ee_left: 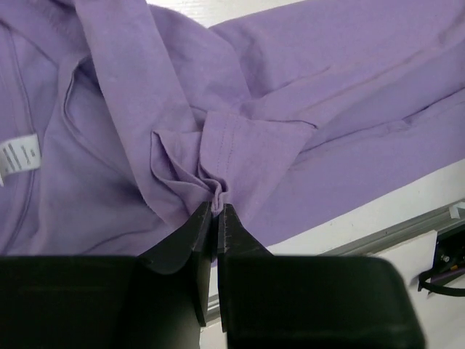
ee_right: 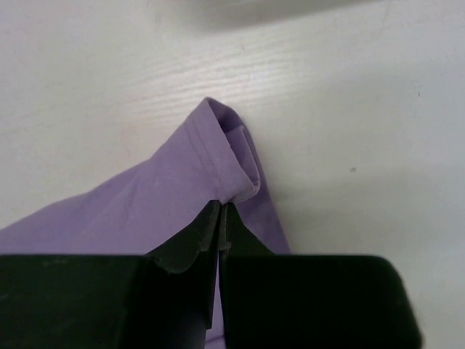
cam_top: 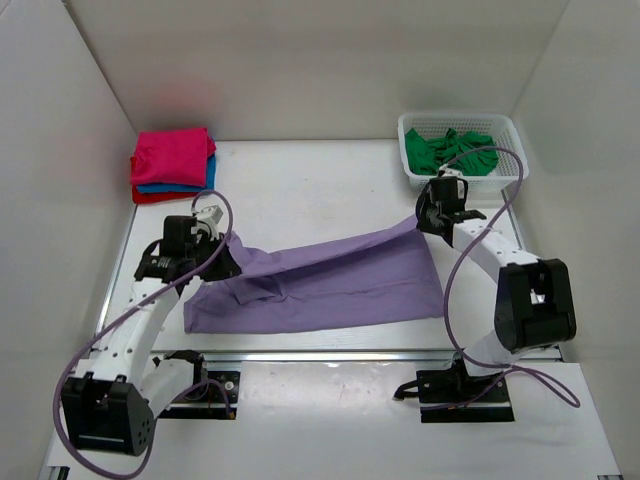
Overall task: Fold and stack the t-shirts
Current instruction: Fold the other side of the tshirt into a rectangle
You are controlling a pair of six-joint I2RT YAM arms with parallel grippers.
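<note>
my left end effector (ee_left: 216, 207) is pinched down to almost no gap on a bunched fold of the lilac purple t-shirt (cam_top: 330, 285), just by a sleeve hem, with cloth caught between the jaws. my right end effector (ee_right: 220, 209) is clamped just as tight on a hemmed corner of the same tee, which curls up over the tips. between the two grips the upper edge runs taut above the white bench (cam_top: 300, 180), while the lower part lies flat on it (a white label (ee_left: 18, 156) shows by the collar in the left wrist view). in the far left corner sits a folded stack: the magenta pink t-shirt (cam_top: 172, 155) on top, the blue t-shirt (cam_top: 165, 187) under it, the red t-shirt (cam_top: 150, 197) lowest. far right, a white lattice basket (cam_top: 510, 130) holds the crumpled green t-shirt (cam_top: 455, 150). plain white walls (cam_top: 320, 60) close in the bench.
</note>
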